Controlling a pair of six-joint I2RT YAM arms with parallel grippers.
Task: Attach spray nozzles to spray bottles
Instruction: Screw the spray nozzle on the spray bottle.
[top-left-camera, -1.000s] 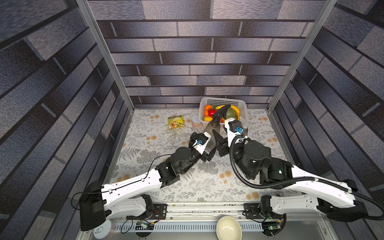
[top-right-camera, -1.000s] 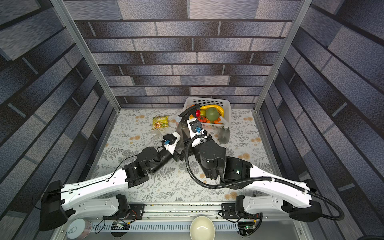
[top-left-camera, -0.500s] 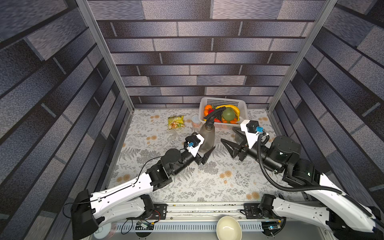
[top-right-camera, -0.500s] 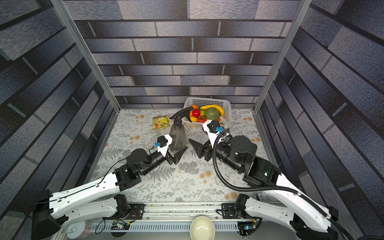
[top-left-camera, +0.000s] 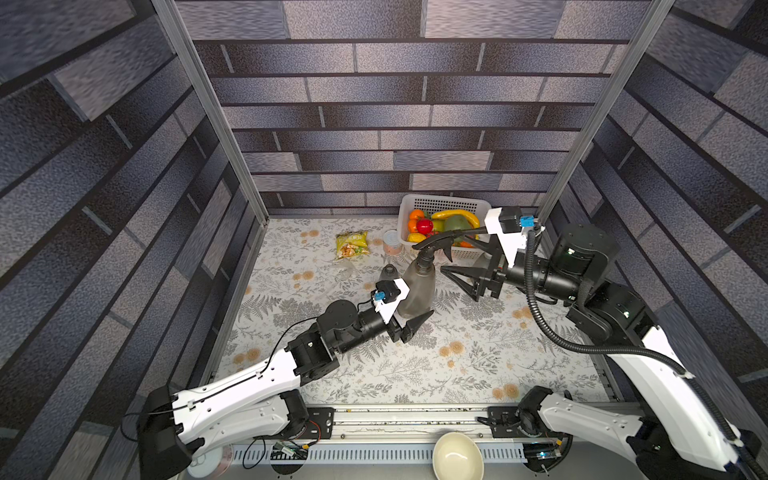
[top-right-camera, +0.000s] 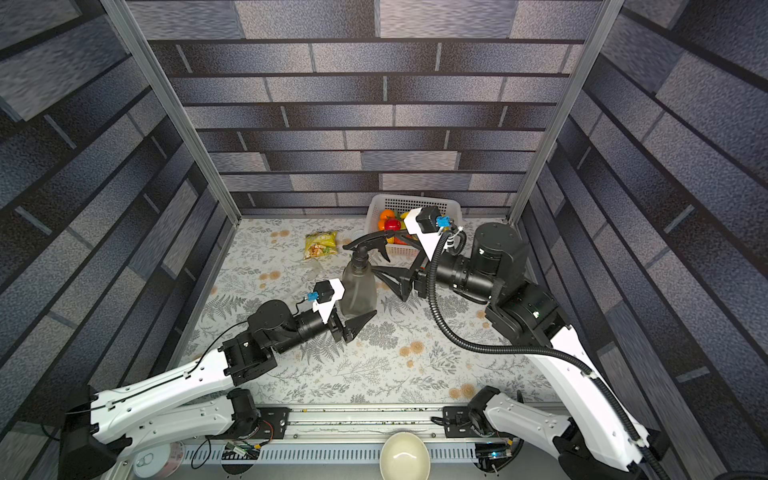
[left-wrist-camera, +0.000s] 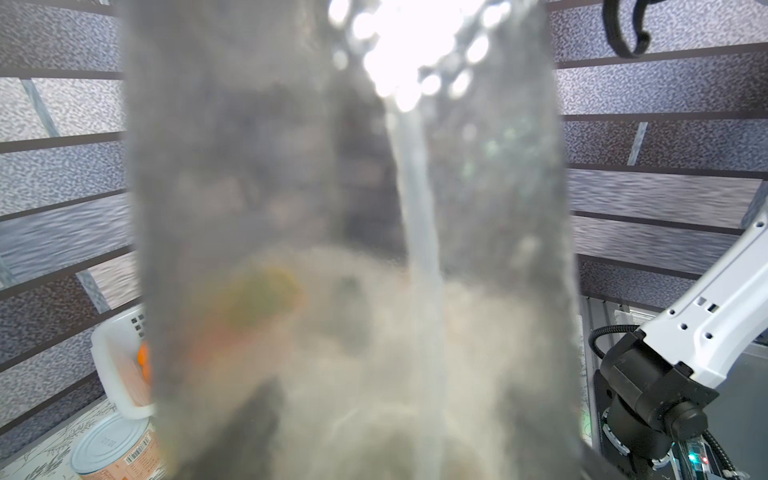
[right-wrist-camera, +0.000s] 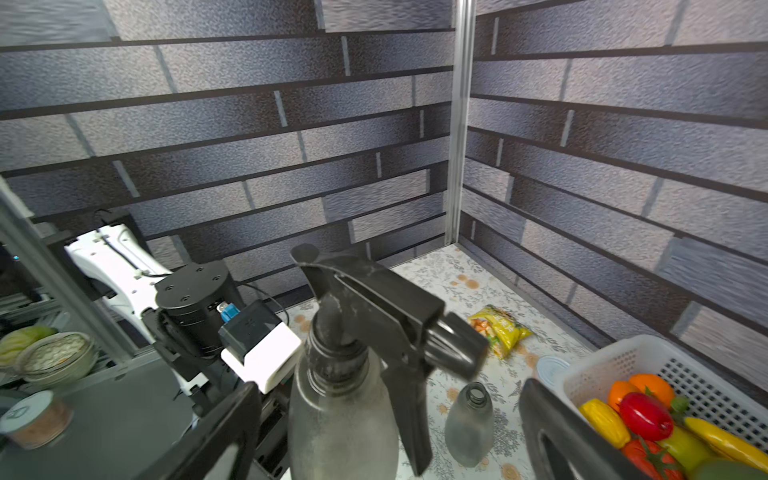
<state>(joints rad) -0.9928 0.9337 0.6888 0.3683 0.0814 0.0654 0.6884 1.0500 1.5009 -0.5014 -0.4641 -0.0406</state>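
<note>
Holding the work low: the left gripper (top-left-camera: 409, 311) is nearest the robot. Its jaws are set wide around the broad base of the smoky spray bottle (top-left-camera: 417, 284) and closed on it. The bottle stands upright, long axis vertical; it is held well clear of the worktop (top-left-camera: 415, 374). The black spray nozzle (right-wrist-camera: 374, 307) sits on the neck with its collar down over the threads; tightness not readable.

The right gripper (top-left-camera: 457, 255) is just beside the bottle at neck height, on the robot's right. Its jaws are spread wide, empty, and point at the collar.

Judgement: the right arm is nearer for any further turn of the collar.

Beyond, a second bottle (right-wrist-camera: 469, 419) stands open-necked, apart, before the fruit basket (top-left-camera: 444, 203).
</note>
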